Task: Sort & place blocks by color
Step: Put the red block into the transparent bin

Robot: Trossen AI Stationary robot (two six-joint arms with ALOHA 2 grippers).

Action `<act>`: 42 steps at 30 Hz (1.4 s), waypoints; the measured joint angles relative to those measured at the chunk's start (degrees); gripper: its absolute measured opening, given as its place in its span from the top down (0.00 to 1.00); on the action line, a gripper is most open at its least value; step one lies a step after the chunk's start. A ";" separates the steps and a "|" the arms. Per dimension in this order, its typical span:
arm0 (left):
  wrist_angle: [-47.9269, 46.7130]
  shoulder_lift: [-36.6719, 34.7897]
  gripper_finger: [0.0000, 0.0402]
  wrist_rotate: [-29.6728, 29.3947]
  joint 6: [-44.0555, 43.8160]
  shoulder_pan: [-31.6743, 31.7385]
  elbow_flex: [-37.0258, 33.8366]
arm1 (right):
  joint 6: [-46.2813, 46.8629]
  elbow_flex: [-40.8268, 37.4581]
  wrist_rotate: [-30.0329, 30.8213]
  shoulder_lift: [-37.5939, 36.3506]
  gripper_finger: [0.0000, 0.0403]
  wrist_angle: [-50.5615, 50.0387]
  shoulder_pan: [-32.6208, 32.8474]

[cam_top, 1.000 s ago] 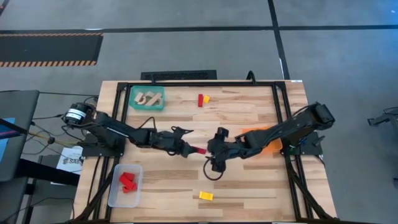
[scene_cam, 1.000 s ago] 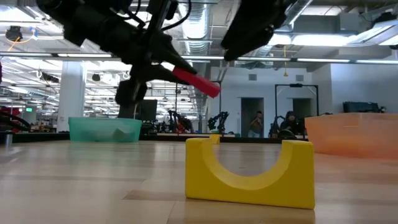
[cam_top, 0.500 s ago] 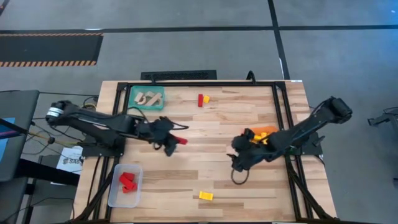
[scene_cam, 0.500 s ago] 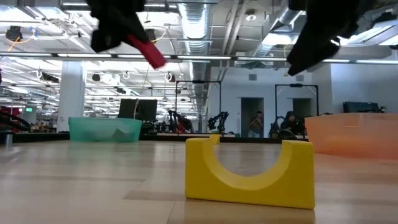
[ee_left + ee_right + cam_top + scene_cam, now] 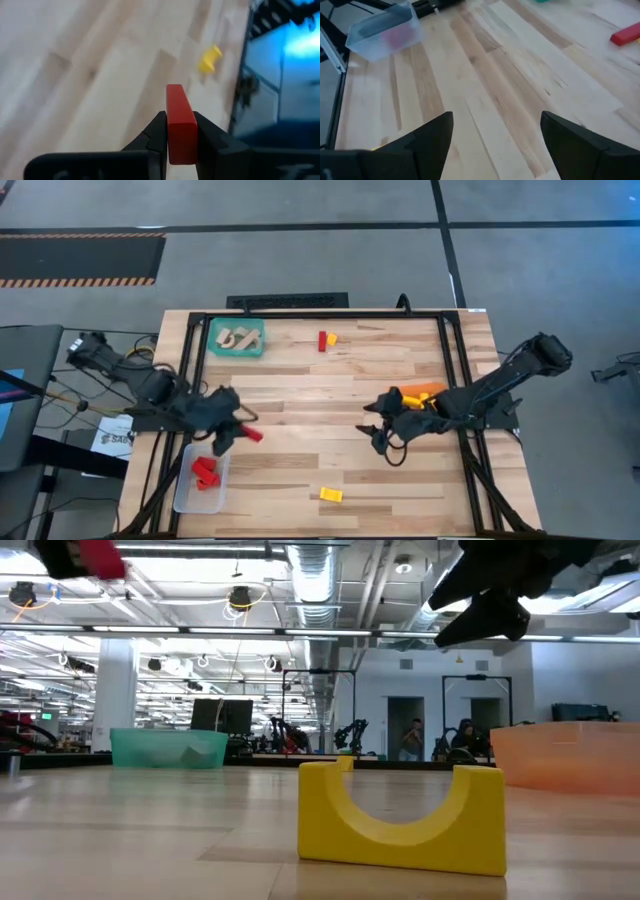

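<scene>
1. The left gripper [image 5: 243,431] is clamped on a red block [image 5: 180,123], carried in the air just beside the clear tray [image 5: 185,493], which already holds red blocks [image 5: 205,471]: the colour's likely home.
2. The right gripper [image 5: 374,427], fingers spread and empty, hovers over the tabletop [image 5: 330,390] well apart from that tray, beside the orange tray [image 5: 436,409].
3. A yellow arch block [image 5: 403,816] lies unsorted, some way across the tabletop from the clear tray.
</scene>
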 joint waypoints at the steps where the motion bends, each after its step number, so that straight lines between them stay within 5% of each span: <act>1: -0.44 -0.10 0.91 0.92 -1.30 -1.60 -0.02 | -0.09 0.00 -0.22 0.00 0.21 0.17 -0.27; 7: -2.58 -0.09 0.92 9.03 -8.08 -12.01 -0.02 | -0.08 0.04 -1.36 0.00 0.21 1.00 -0.60; 20: -3.96 0.52 0.92 14.55 -27.05 -28.19 -5.75 | -0.04 0.04 -1.39 0.02 0.21 1.81 -0.62; 33: 11.92 6.48 0.89 25.70 -30.05 -29.72 -16.53 | 0.29 0.04 -1.60 0.04 0.21 2.12 -2.90; 42: 13.28 7.23 0.66 31.07 -28.70 -28.37 -16.54 | 0.42 0.04 -1.62 0.04 0.21 2.27 -3.20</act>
